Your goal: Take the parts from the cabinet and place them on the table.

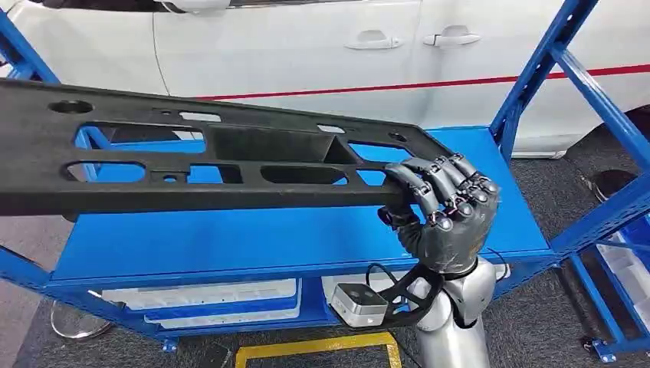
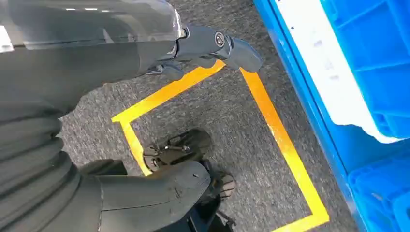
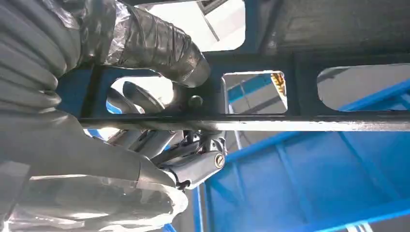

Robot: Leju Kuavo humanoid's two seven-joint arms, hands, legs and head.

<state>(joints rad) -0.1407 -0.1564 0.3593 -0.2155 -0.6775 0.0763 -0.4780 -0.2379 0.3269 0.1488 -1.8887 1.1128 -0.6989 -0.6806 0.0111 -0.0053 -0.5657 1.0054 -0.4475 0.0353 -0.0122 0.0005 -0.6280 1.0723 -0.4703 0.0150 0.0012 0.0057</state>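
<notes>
Right robot hand [image 1: 448, 211] grasping long black plastic part [image 1: 192, 157] at its right end, fingers [image 1: 437, 180] wrapped over the near edge from above, thumb underneath. Part is a flat panel with several cutouts, held roughly level and stretched from the hand across to the left edge of head view, above the blue shelf [image 1: 268, 241] of the cabinet. Cannot tell if the part's far end touches anything. Right wrist view: thumb [image 3: 164, 50] pressed on one face of the part [image 3: 338, 29], darker fingers [image 3: 193, 164] curled round the thin edge rail on the other side, blue shelf frame [image 3: 300, 193] behind.

Left robot hand [image 2: 203, 43] in left wrist view hangs over grey carpet floor [image 2: 227, 111], fingers open, nothing in them. Yellow tape outline [image 2: 285, 150] on the floor below it, blue bins [image 2: 372, 58] alongside.

Head view background: white car [image 1: 322, 54] with a red stripe behind the cabinet, blue upright posts [image 1: 536, 69] at right, white trays [image 1: 207, 295] on the lower shelf level, yellow tape [image 1: 314, 349] on the floor at the front. Small grey camera module [image 1: 356, 304] on a bracket at the right wrist.
</notes>
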